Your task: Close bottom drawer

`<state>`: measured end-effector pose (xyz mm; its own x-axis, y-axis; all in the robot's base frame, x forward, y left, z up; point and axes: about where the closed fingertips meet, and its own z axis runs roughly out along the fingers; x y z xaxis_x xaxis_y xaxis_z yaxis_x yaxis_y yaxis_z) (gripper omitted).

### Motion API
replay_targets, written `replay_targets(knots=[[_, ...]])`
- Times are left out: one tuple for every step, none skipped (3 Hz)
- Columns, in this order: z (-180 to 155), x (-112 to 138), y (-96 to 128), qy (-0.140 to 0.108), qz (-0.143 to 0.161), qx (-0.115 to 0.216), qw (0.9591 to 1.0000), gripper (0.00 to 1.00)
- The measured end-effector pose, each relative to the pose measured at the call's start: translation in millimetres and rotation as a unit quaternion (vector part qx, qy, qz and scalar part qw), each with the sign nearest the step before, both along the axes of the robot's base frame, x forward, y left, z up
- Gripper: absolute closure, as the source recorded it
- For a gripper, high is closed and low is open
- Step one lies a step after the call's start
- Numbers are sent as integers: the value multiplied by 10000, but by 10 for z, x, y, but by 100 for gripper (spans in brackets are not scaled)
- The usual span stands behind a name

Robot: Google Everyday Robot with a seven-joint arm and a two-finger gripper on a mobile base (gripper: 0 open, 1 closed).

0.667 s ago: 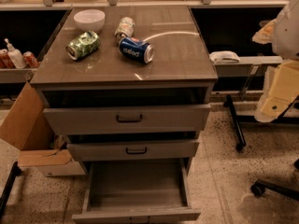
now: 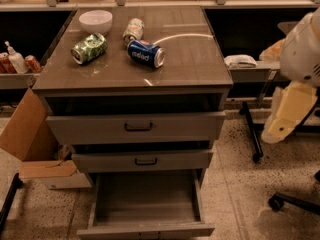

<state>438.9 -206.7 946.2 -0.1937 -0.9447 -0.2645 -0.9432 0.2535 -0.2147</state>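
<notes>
Speckled floor [image 2: 235,194] underlies the long grey-brown bottom drawer [image 2: 146,199], standing open for pushing; the cream gripper [image 2: 287,114] hangs mid-right, its jaws fully open.

White bowl [image 2: 95,20], green can [image 2: 89,48], blue can [image 2: 145,53] sit on cabinet top [image 2: 190,59].

The one camera looks down from high in front of the bench [image 2: 200,59], fairly near and facing 12 o'clock, with the open bottom drawer [image 2: 145,201] at 6 o'clock of the frame and the gripper [image 2: 287,114] at 3 o'clock, off the bench's right side.
</notes>
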Motion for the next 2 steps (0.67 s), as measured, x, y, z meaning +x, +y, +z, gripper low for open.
replay_targets(knots=[[-643, -34, 251, 360, 413, 492, 9973, 0], [-1334, -115, 474, 913, 691, 792, 9903, 0]])
